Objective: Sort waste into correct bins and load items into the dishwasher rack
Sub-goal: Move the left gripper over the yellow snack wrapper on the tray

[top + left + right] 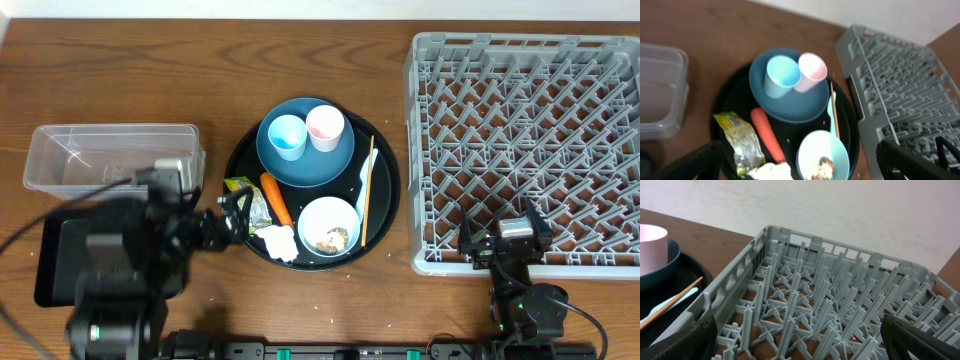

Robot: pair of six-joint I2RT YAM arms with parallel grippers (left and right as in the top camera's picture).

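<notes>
On a round black tray (386,170) a dark blue plate (305,165) carries a light-blue cup (287,136) and a pink cup (325,127). In front of it a white bowl (328,225) holds brownish scraps (333,238). An orange carrot (276,198), a yellow-green wrapper (243,197) and a white tissue (281,242) lie to its left, a chopstick (367,195) and a spoon (832,112) to its right. My left gripper (233,213) is open at the tray's left rim, near the wrapper (742,142). My right gripper (503,230) hangs open over the grey dishwasher rack's (530,140) front edge.
A clear plastic tub (110,158) stands at the left. A shallow black tray (48,262) lies in front of it, partly hidden under my left arm. The rack's upright pegs (810,295) fill the right wrist view.
</notes>
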